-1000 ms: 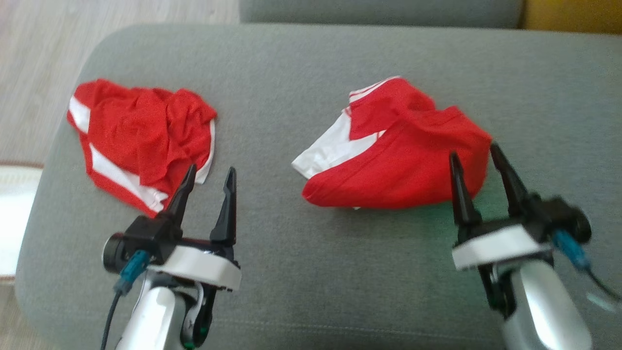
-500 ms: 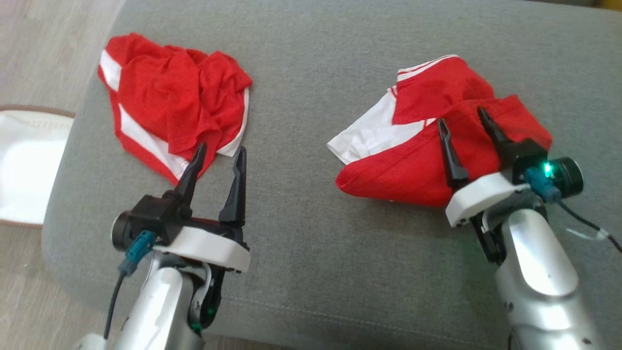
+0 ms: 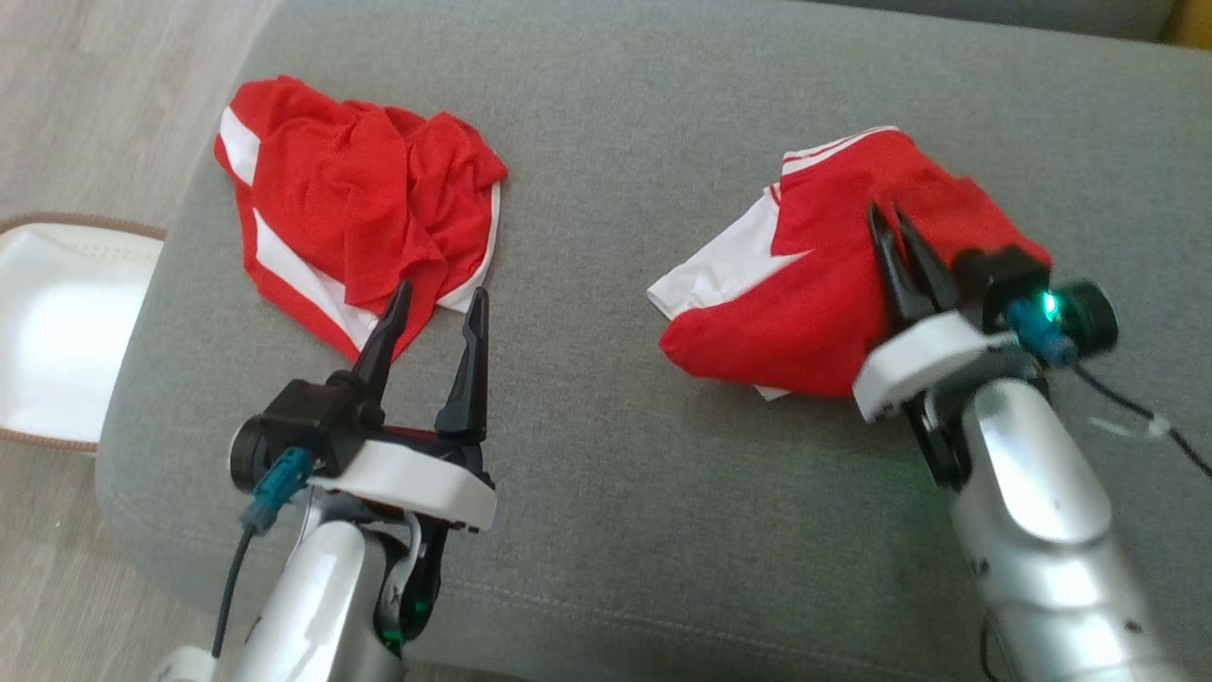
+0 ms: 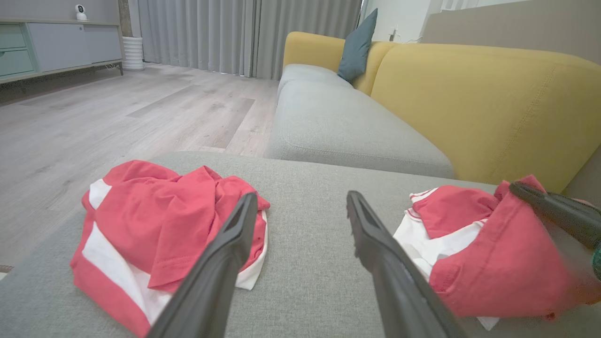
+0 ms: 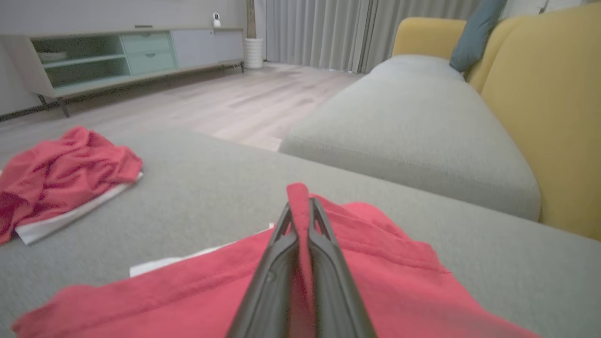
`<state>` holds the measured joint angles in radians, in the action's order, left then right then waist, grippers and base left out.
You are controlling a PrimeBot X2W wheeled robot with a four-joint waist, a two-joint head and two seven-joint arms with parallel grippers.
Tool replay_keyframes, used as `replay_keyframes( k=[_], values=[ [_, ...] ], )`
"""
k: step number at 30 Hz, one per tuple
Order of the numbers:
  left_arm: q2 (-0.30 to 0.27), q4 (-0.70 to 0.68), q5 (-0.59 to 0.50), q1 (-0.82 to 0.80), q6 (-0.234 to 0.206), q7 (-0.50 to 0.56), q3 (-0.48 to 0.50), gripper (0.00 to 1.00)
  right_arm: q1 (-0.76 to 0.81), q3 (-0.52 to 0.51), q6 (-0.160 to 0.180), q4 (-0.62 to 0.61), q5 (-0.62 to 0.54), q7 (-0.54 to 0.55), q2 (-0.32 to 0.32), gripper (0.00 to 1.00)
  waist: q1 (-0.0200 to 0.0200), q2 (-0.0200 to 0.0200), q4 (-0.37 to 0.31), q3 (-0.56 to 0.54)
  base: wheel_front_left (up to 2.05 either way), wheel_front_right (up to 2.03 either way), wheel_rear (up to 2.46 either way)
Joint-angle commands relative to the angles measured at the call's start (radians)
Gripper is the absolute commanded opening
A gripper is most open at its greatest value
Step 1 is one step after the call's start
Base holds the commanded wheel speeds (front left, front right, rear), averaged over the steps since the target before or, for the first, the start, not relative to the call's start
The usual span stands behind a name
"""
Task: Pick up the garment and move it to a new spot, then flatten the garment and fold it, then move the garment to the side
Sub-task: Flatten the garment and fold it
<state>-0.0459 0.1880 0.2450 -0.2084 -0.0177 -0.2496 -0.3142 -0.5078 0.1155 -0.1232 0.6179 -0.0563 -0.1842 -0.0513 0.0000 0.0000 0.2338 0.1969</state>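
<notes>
On a grey sofa cushion (image 3: pixel 606 142), the right gripper (image 3: pixel 890 216) pinches a fold of the red and white garment (image 3: pixel 795 313) lying at the cushion's right. The left gripper (image 3: pixel 442 292) hovers, jaws spread, near a second red garment (image 3: pixel 350 208).

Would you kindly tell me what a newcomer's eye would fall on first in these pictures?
Two crumpled red-and-white garments stand out against the grey cushion: the left garment near its left edge, the right garment toward its right side. The right gripper is shut on a raised fold of the right garment, red cloth pinched between its fingers. The left gripper hangs open at the left garment's near edge.
</notes>
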Motion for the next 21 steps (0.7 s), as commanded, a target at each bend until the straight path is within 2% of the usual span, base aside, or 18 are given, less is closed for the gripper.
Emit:
replay_keyframes(
  k=[1, 11, 15, 18, 21],
  values=[
    [-0.004, -0.031, 0.010, -0.023, -0.006, -0.012, 0.029, 1.00, -0.084, 0.045, -0.008, -0.045, 0.025, -0.023, 0.001, 0.00, 0.0000, 0.0000, -0.003, -0.015, 0.00, 0.00, 0.00],
    [-0.004, -0.038, 0.027, 0.009, -0.015, -0.012, 0.054, 1.00, -0.319, 0.172, -0.008, -0.204, 0.235, -0.076, 0.001, 0.00, 0.0000, 0.0000, -0.030, -0.064, 0.00, 0.00, 0.00],
    [-0.004, -0.045, 0.024, 0.020, -0.018, -0.012, 0.080, 1.00, -0.357, 0.140, -0.008, -0.289, 0.264, -0.077, -0.003, 0.00, 0.0000, 0.0000, -0.059, -0.068, 0.00, 0.00, 0.00],
    [-0.004, -0.049, 0.024, 0.022, -0.019, -0.012, 0.085, 1.00, -0.348, 0.114, -0.008, -0.302, 0.251, -0.077, -0.028, 0.00, 0.0000, 0.0000, -0.073, -0.067, 0.00, 0.00, 0.00],
    [-0.004, -0.051, 0.025, 0.023, -0.017, -0.012, 0.087, 1.00, -0.303, 0.040, -0.008, -0.308, 0.247, -0.077, -0.080, 0.00, 0.0000, 0.0000, -0.097, -0.066, 0.00, 0.00, 0.00]
  ],
)
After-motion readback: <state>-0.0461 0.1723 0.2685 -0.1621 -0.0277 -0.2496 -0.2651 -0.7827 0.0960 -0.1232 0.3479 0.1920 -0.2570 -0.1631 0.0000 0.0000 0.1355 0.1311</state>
